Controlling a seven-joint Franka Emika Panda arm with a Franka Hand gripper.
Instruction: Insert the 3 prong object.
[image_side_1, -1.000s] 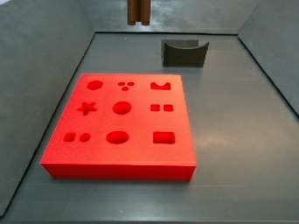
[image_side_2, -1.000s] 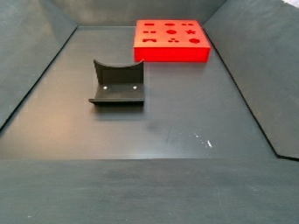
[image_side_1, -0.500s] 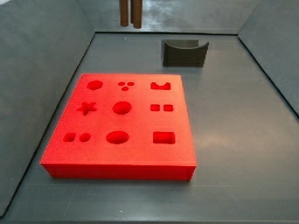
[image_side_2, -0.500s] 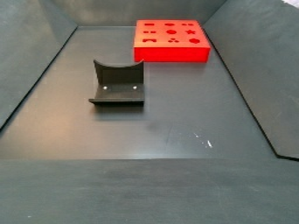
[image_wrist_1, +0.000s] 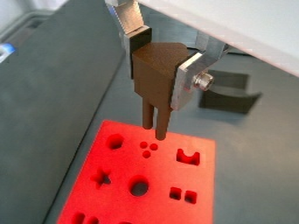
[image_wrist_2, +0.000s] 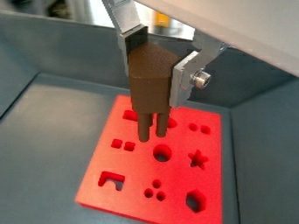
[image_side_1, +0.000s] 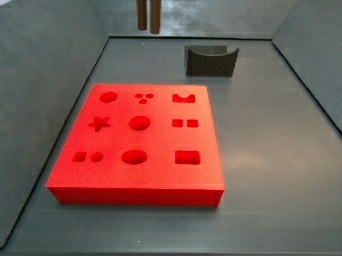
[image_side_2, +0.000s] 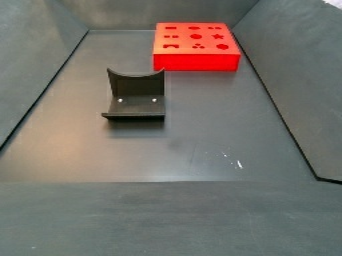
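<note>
My gripper (image_wrist_1: 162, 66) is shut on the 3 prong object (image_wrist_1: 155, 83), a dark brown piece with slender prongs pointing down. It also shows in a wrist view (image_wrist_2: 149, 83), held by the gripper (image_wrist_2: 158, 66). I hold it well above the red block (image_wrist_1: 158, 171), which has several shaped holes; the block shows in both side views (image_side_1: 160, 140) (image_side_2: 197, 58). The prongs hang over the block's far part, near the three-dot socket (image_wrist_1: 146, 150) (image_side_1: 143, 97). In a side view only the prong tips (image_side_1: 155, 12) show at the upper edge; the gripper is out of frame.
A dark grey curved block (image_side_1: 210, 60) stands on the floor beyond the red block; it also shows in another side view (image_side_2: 134, 95) and in a wrist view (image_wrist_1: 228, 92). Sloped grey walls enclose the floor.
The gripper has come down a little with the piece: one second ago less of the prongs showed at the upper edge of a side view, now more of them shows.
</note>
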